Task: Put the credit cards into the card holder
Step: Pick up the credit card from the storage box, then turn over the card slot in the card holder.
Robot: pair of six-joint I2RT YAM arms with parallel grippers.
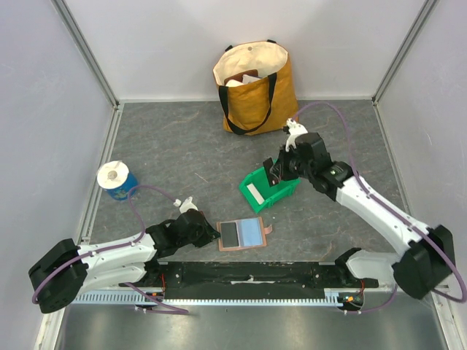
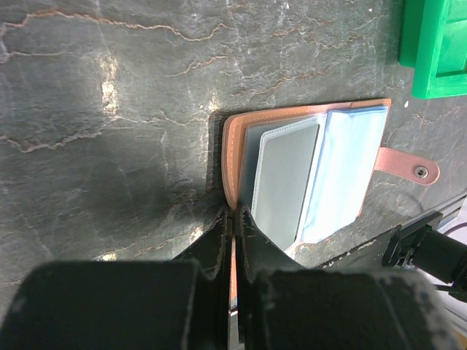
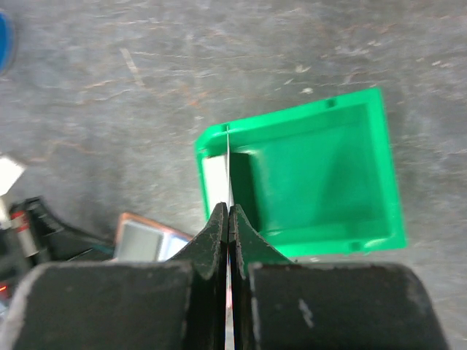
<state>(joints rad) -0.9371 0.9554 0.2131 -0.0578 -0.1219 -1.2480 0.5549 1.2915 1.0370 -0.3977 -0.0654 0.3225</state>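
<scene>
Card holder [image 2: 232, 157] lies open: terracotta cover, blue lining, grey window pocket inside.

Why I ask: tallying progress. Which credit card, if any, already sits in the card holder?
None yet; the dark grey panel is a pocket of the open brown card holder. The white card is apart from it, over at the green bin.

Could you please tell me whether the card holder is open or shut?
Open: the card holder lies spread, pale blue lining facing up, snap tab unfastened.
</scene>
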